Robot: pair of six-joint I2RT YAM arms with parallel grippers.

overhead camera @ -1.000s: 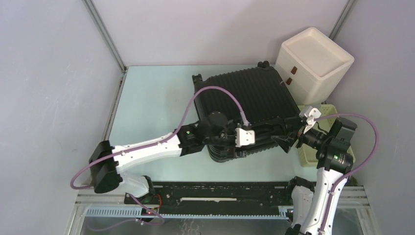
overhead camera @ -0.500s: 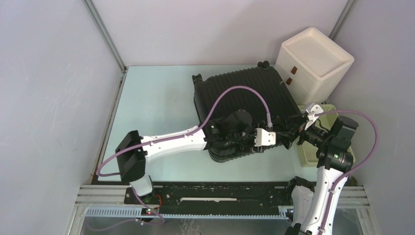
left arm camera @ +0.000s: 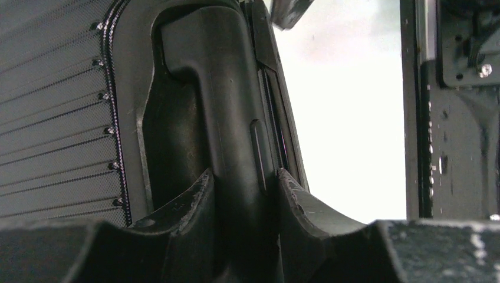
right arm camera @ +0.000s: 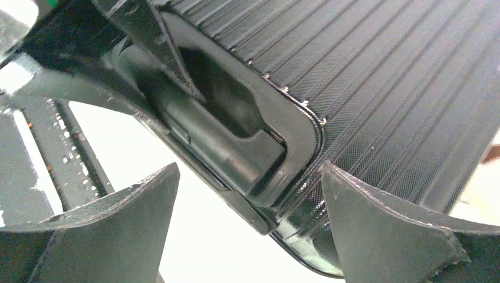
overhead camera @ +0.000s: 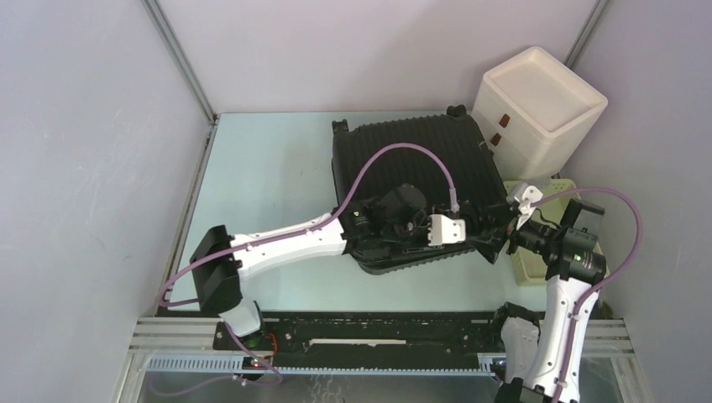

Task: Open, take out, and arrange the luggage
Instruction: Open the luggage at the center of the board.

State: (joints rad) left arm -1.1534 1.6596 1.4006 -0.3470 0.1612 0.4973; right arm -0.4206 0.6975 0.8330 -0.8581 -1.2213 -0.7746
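Top view: the luggage (overhead camera: 411, 159) lies flat and closed toward the back of the table (overhead camera: 269, 168), just beside the white drawer box (overhead camera: 537, 109).

Left wrist: we see the left gripper (left arm camera: 243, 177) pinching the handle (left arm camera: 224, 88), one finger against each side.

Right wrist: the right gripper (right arm camera: 247, 171) stands spread wide, with the luggage's rounded corner between its fingers.

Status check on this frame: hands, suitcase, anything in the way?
Left hand closed on the handle. Right hand open, straddling near right corner. Suitcase shut, flat on table. Drawer box and basket crowd its right side.
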